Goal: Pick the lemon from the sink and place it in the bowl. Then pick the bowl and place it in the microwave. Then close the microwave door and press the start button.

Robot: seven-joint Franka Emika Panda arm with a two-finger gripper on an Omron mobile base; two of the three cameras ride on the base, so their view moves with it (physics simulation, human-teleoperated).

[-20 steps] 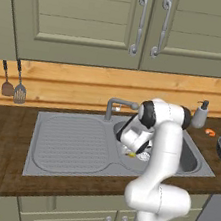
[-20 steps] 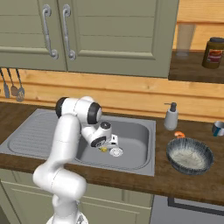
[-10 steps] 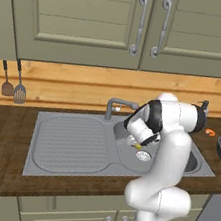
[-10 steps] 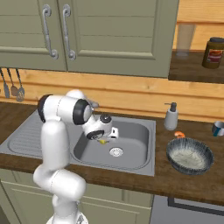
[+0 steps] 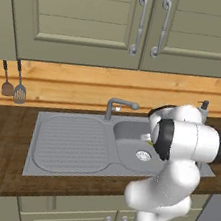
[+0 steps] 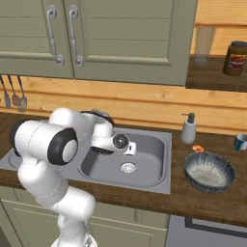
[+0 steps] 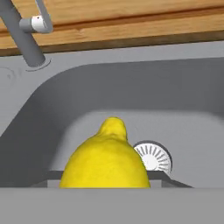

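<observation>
The gripper (image 6: pixel 129 148) holds the lemon (image 7: pixel 105 163) above the sink (image 6: pixel 149 164). The bowl (image 6: pixel 209 172) sits on the counter's right end.

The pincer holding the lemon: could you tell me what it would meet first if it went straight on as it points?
Probably the sink's back wall, above the drain; depth is unclear. The lemon leads.

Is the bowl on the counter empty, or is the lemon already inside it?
Empty: the bowl shows bare ribbed inside; the lemon is over the sink.
</observation>
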